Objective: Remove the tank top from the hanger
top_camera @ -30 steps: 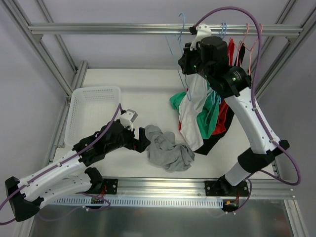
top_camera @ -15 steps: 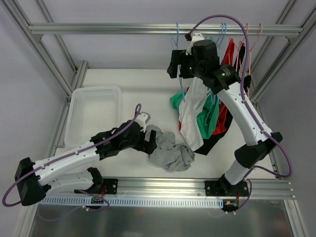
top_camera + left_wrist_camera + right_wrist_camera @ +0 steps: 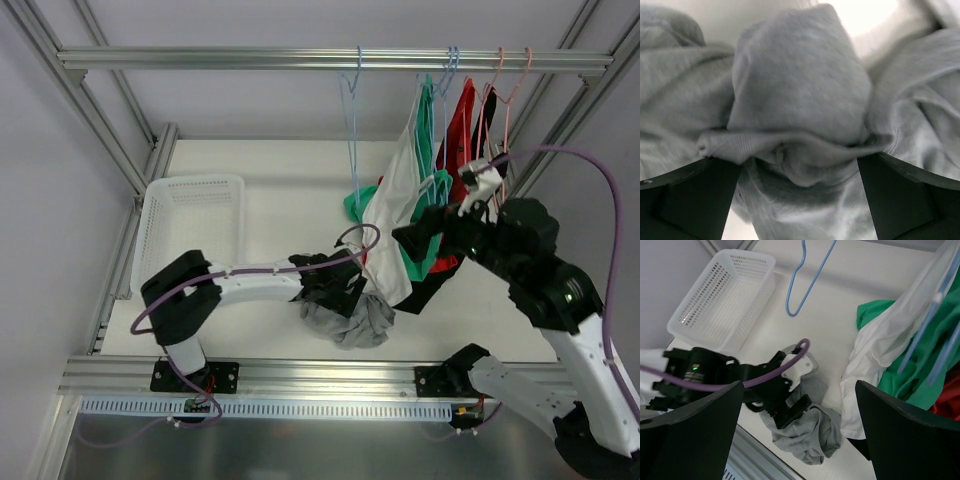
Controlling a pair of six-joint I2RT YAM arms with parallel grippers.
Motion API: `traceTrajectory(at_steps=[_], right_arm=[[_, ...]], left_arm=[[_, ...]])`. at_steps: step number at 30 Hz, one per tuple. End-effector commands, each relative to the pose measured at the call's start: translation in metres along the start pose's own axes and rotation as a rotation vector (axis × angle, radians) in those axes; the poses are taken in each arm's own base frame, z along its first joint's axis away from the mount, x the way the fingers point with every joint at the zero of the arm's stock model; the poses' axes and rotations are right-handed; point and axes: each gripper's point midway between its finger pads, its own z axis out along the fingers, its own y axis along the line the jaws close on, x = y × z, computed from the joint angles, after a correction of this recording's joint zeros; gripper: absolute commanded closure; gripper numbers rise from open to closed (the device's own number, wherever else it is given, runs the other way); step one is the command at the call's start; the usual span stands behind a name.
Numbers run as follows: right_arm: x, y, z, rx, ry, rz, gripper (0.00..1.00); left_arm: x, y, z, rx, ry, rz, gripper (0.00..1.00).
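The grey tank top lies crumpled on the table, off any hanger. An empty blue hanger hangs from the top rail. My left gripper presses down into the grey pile. In the left wrist view its jaws stand wide open, with a fold of grey cloth bulging between the fingers. My right gripper hovers open in front of the hanging clothes with nothing in it. The right wrist view looks between its fingers at the grey top and the hanger.
More garments hang on hangers at the right of the rail: white, green and red, their hems reaching the table. A white mesh basket stands at the left. The frame's uprights close in both sides.
My right gripper has opened, left the blue hanger at the rail and dropped back toward the right. My left arm has reached right onto the grey top.
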Motion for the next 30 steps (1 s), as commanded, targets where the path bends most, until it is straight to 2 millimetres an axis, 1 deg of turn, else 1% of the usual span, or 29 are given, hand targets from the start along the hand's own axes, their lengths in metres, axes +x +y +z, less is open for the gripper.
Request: traceTrajectory(at_steps=[1, 2, 3, 4, 5, 6, 7, 8, 9, 10, 11, 12, 13, 14, 15, 16, 17, 18, 19, 20, 21, 22, 24, 25, 27, 28, 29, 30], right_arm=[[0.036, 0.001, -0.01, -0.056, 0.012, -0.024, 0.01], [0.045, 0.002, -0.014, -0.074, 0.016, -0.022, 0.0], [0.051, 0.002, -0.019, -0.084, 0.015, -0.023, 0.01], [0.053, 0.004, -0.031, -0.098, -0.018, -0.026, 0.01], [0.065, 0.001, -0.032, -0.099, -0.008, -0.024, 0.0], [0.068, 0.0, -0.035, -0.097, -0.017, -0.022, 0.0], [0.068, 0.0, -0.047, -0.102, -0.058, -0.024, 0.0], [0.075, -0.002, -0.047, -0.096, -0.057, -0.019, 0.01], [0.077, -0.004, -0.05, -0.092, -0.067, -0.018, 0.0], [0.077, -0.004, -0.053, -0.091, -0.08, -0.019, 0.01], [0.078, -0.006, -0.059, -0.086, -0.103, -0.019, 0.0], [0.08, -0.007, -0.058, -0.081, -0.102, -0.019, 0.01], [0.081, -0.008, -0.059, -0.077, -0.106, -0.017, 0.0], [0.082, -0.009, -0.059, -0.075, -0.108, -0.017, 0.01], [0.084, -0.009, -0.057, -0.076, -0.1, -0.018, 0.0], [0.085, -0.009, -0.057, -0.076, -0.095, -0.019, 0.0], [0.085, -0.009, -0.056, -0.077, -0.093, -0.021, 0.01], [0.087, -0.011, -0.052, -0.07, -0.08, -0.019, 0.01], [0.086, -0.011, -0.051, -0.068, -0.078, -0.02, 0.01], [0.087, -0.012, -0.049, -0.062, -0.074, -0.02, 0.0], [0.087, -0.013, -0.046, -0.057, -0.067, -0.022, 0.01], [0.086, -0.014, -0.045, -0.052, -0.067, -0.022, 0.01], [0.083, -0.014, -0.043, -0.047, -0.071, -0.025, 0.01], [0.082, -0.015, -0.041, -0.042, -0.068, -0.024, 0.01], [0.078, -0.018, -0.04, -0.02, -0.069, -0.021, 0.0], [0.078, -0.02, -0.037, -0.007, -0.061, -0.019, 0.01], [0.074, -0.023, -0.037, 0.017, -0.072, -0.014, 0.01], [0.072, -0.026, -0.036, 0.033, -0.073, -0.013, 0.01]], left_arm=[[0.007, -0.027, 0.022, 0.026, 0.04, -0.019, 0.04], [0.011, -0.027, 0.027, 0.016, 0.053, -0.037, 0.15], [0.014, -0.026, 0.028, 0.008, 0.059, -0.048, 0.61], [0.018, -0.022, 0.027, -0.007, 0.059, -0.059, 0.85], [0.013, -0.016, 0.023, -0.04, 0.02, -0.088, 0.99], [0.0, -0.014, 0.005, -0.033, -0.036, -0.107, 1.0], [0.001, -0.004, -0.003, -0.056, -0.059, -0.113, 1.0], [-0.005, 0.003, -0.014, -0.077, -0.098, -0.129, 1.0], [-0.018, 0.017, -0.027, -0.136, -0.165, -0.14, 1.0], [-0.032, 0.024, -0.055, -0.152, -0.222, -0.154, 1.0], [-0.04, 0.034, -0.072, -0.184, -0.261, -0.162, 1.0], [-0.053, 0.051, -0.089, -0.257, -0.322, -0.176, 1.0], [-0.066, 0.062, -0.121, -0.272, -0.365, -0.2, 1.0], [-0.073, 0.073, -0.137, -0.293, -0.391, -0.223, 1.0], [-0.085, 0.094, -0.161, -0.321, -0.446, -0.28, 1.0], [-0.093, 0.106, -0.179, -0.335, -0.469, -0.306, 1.0], [-0.099, 0.118, -0.192, -0.347, -0.49, -0.319, 1.0], [-0.104, 0.129, -0.21, -0.342, -0.527, -0.351, 1.0], [-0.113, 0.15, -0.227, -0.368, -0.56, -0.41, 1.0], [-0.113, 0.163, -0.238, -0.396, -0.568, -0.42, 1.0], [-0.118, 0.175, -0.257, -0.41, -0.608, -0.454, 1.0], [-0.113, 0.2, -0.266, -0.477, -0.606, -0.502, 1.0], [-0.111, 0.222, -0.284, -0.522, -0.63, -0.565, 1.0], [-0.104, 0.244, -0.289, -0.579, -0.628, -0.625, 1.0], [-0.096, 0.259, -0.284, -0.589, -0.597, -0.676, 1.0], [-0.088, 0.266, -0.275, -0.602, -0.563, -0.697, 1.0], [-0.081, 0.276, -0.269, -0.615, -0.542, -0.739, 1.0], [-0.07, 0.281, -0.256, -0.634, -0.498, -0.753, 1.0]])
